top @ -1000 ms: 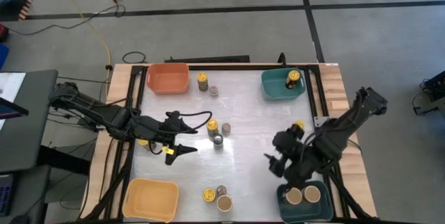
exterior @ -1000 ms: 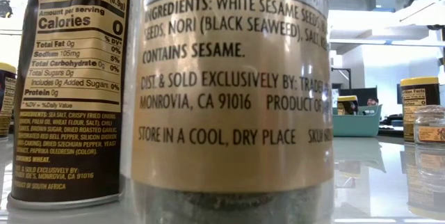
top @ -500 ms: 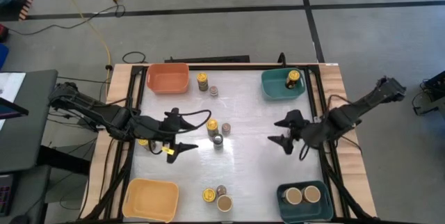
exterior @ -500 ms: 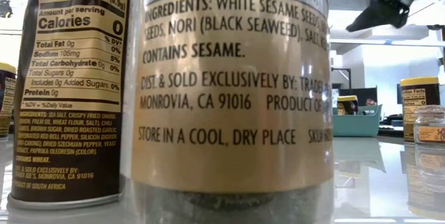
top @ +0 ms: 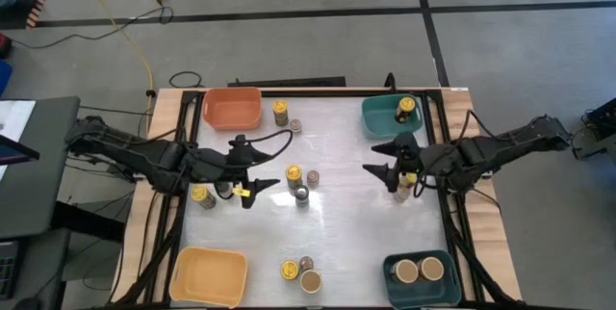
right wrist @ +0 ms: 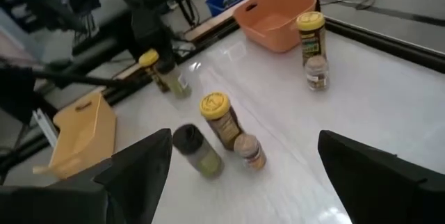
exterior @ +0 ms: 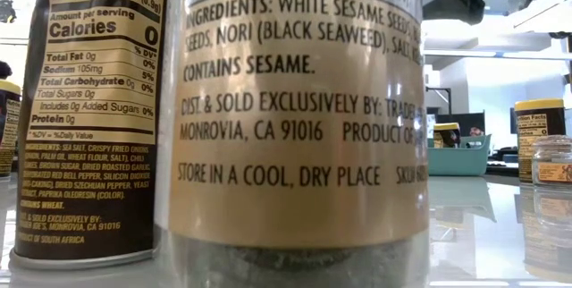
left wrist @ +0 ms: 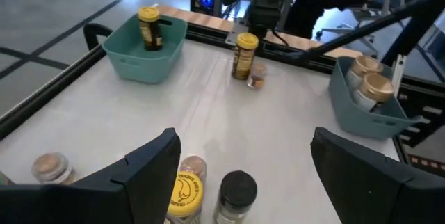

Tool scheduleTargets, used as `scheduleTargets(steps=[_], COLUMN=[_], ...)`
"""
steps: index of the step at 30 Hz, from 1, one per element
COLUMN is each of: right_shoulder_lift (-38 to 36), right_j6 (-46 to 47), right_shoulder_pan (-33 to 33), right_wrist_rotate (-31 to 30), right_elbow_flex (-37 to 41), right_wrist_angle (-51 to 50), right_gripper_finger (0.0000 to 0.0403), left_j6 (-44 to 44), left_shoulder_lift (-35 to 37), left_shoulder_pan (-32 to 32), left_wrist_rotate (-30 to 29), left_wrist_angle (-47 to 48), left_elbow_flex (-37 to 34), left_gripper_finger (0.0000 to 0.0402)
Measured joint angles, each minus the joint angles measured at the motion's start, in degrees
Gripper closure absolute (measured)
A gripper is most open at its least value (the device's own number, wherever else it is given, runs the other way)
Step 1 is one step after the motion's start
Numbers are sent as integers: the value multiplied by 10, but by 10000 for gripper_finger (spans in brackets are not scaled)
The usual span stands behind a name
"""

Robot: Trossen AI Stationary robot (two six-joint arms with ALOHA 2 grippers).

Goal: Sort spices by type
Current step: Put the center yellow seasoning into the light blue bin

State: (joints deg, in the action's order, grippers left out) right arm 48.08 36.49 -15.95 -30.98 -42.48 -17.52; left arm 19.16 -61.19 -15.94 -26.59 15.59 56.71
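Note:
In the high view my left gripper [top: 252, 166] hovers open just left of a middle group of jars: a yellow-lidded jar [top: 294, 172], a small grey-topped jar [top: 312, 177] and a black-lidded jar [top: 301, 193]. The left wrist view shows these jars between its fingers: the yellow lid [left wrist: 186, 189], the black lid [left wrist: 238, 186]. My right gripper [top: 373, 158] is open right of that group, above the table. Two tan-lidded jars [top: 419, 270] sit in the near teal bin [top: 390, 270]. One yellow-lidded jar [top: 404, 108] stands in the far teal bin [top: 371, 117].
An orange bin [top: 232, 108] stands at the far left and a yellow bin [top: 209, 276] at the near left. Loose jars stand by the orange bin [top: 280, 110], at the near edge [top: 310, 280], by the left rail [top: 200, 194] and under the right arm [top: 399, 194]. Two jars [exterior: 295, 118] fill the low view.
My right gripper has swung from above the near teal bin toward the far edge and the table's middle, staying open. My left gripper has shifted a little toward the far edge, also open. No jar has moved.

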Motion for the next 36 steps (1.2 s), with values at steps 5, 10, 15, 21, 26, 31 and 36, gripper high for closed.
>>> scheduleTargets(steps=[5, 10, 15, 21, 26, 31, 36], right_shoulder_lift=[0, 17, 61, 130, 186, 264, 372], right_j6=[19, 21, 21, -15, -61, -118, -176], right_shoulder_pan=[13, 34, 56, 77, 90, 106, 127], right_wrist_rotate=[0, 0, -1, 14, 30, 99, 158], right_elbow_flex=[0, 0, 0, 0, -7, -87, -222], right_wrist_angle=[1, 7, 56, 155, 219, 161, 47], right_gripper_finger=[17, 17, 17, 17, 17, 23, 26], left_j6=[-1, -26, -29, -84, -118, -114, -90], left_shoulder_lift=[0, 0, 0, 0, 0, 7, 63], left_shoulder_pan=[16, 38, 63, 81, 85, 87, 89], left_wrist_rotate=[0, -24, -19, -17, -15, -20, -22], left_wrist_angle=[0, 10, 34, 55, 83, 91, 43], left_elbow_flex=[0, 0, 0, 0, 0, -5, -74], left_gripper_finger=[91, 86, 54, 29, 29, 29, 29])
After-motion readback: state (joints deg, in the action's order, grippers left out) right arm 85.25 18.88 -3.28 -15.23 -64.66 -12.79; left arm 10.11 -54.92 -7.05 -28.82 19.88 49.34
